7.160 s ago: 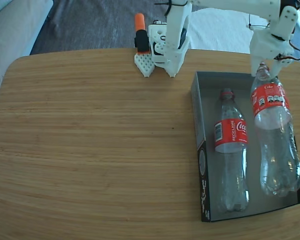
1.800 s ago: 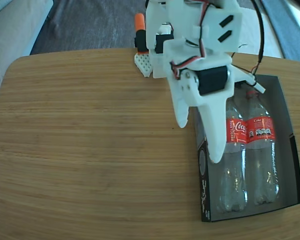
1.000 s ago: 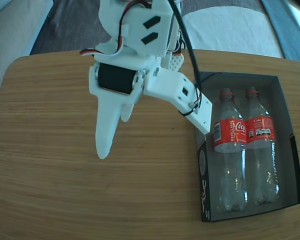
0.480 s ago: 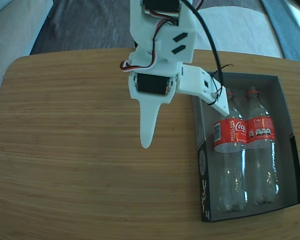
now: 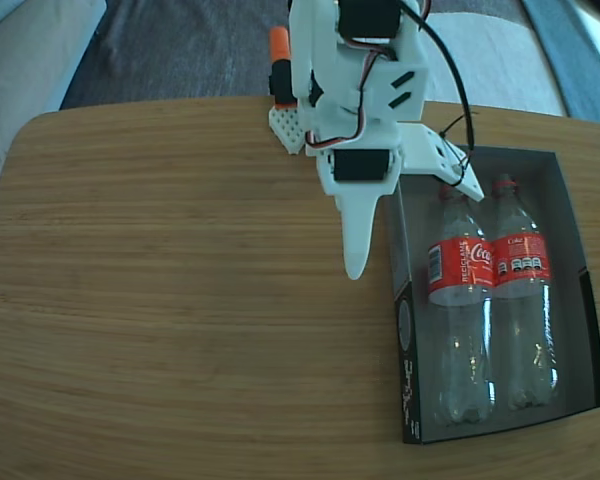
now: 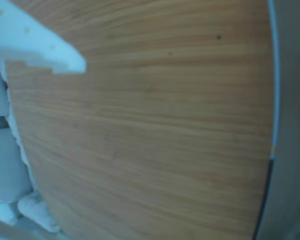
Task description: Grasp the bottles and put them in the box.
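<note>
Since arm swung right (fingers (image 5: 412, 232) apart)

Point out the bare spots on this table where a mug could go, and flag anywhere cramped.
The table is bare left of the box, from its far edge to its near edge. Crowded: the box, filled by two bottles, and the far edge where the open gripper hangs.

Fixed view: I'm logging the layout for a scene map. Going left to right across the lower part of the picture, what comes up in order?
Bare wooden table → black left wall of the box → bottle with the Coca-Cola script label → second bottle → right wall of the box.
</note>
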